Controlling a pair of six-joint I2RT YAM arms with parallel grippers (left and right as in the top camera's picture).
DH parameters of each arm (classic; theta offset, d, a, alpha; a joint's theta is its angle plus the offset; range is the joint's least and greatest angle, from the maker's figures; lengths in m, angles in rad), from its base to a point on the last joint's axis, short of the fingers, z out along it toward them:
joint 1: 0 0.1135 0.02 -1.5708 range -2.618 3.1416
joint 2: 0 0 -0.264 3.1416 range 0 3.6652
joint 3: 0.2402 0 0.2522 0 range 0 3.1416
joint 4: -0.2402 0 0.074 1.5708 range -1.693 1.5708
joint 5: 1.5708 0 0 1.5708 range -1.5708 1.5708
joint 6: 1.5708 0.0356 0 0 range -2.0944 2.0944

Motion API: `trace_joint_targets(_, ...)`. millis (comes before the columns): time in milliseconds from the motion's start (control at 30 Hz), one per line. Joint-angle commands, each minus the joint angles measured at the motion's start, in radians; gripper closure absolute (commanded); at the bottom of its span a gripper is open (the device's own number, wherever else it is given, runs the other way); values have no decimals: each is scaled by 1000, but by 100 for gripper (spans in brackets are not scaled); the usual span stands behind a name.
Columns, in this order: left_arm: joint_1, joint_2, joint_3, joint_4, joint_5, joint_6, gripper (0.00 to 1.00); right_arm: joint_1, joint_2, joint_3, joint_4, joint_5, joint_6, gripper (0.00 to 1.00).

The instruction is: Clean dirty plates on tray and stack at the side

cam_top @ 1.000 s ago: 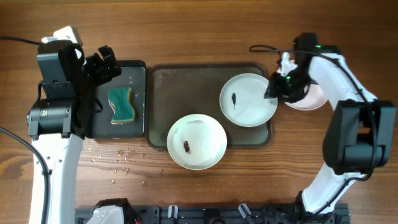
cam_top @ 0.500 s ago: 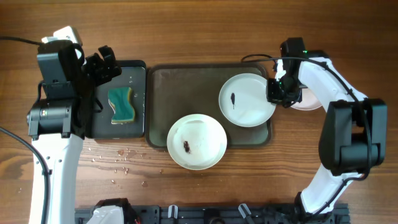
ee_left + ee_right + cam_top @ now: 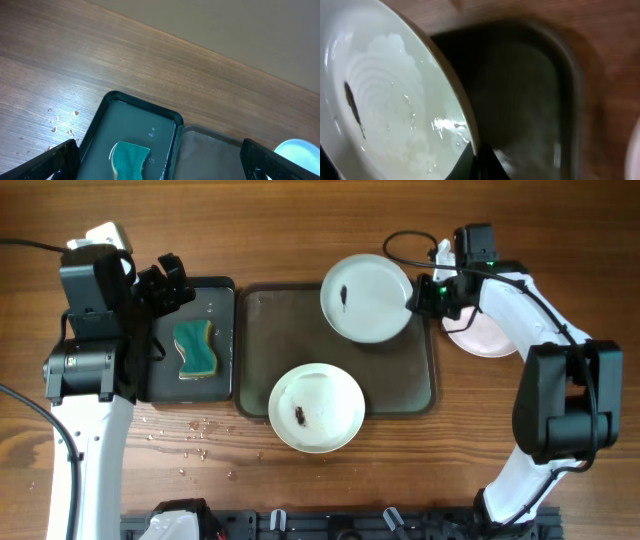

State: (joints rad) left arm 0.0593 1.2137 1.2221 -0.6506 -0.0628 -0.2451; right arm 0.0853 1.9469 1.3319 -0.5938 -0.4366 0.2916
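Clenched on the rim of a smudged plate (image 3: 366, 298), the right tool (image 3: 424, 293) has dragged it from its earlier spot, so it now sits ahead of the tool's tips overhanging the tray's (image 3: 270, 330) far edge, likely bound for wiping, while the left tool (image 3: 168, 285) hangs released above the sponge (image 3: 195, 350).

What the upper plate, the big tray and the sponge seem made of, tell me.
The upper plate: glossy white, with wet highlights and faint moulded rings in the right wrist view; glazed ceramic or melamine, cannot tell which. The big tray: matte dark grey-green, rounded moulded rim; likely plastic. The sponge: teal-green, wavy outline, dull surface; likely cellulose or foam.
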Motion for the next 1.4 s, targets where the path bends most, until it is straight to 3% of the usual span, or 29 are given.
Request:
trace_joint_targets(0, 5, -1, -1, 0, -10, 3, 0, 63, -13, 6, 42, 4, 58, 96)
trace_joint_targets(300, 5, -1, -1, 0, -10, 3, 0, 233, -13, 3, 76, 314, 130, 96)
trace_joint_targets(767, 5, -1, -1, 0, -10, 3, 0, 310, 25, 2, 93, 418, 156, 95)
trace_joint_targets(900, 5, -1, -1, 0, -10, 3, 0, 310, 37, 2, 110, 419, 148, 82)
trace_joint_targets(1033, 5, -1, -1, 0, -10, 3, 0, 294, 24, 21, 172, 418, 34, 71)
trace_joint_targets(1367, 5, -1, -1, 0, -10, 3, 0, 240, -26, 48, 122, 391, -58, 64)
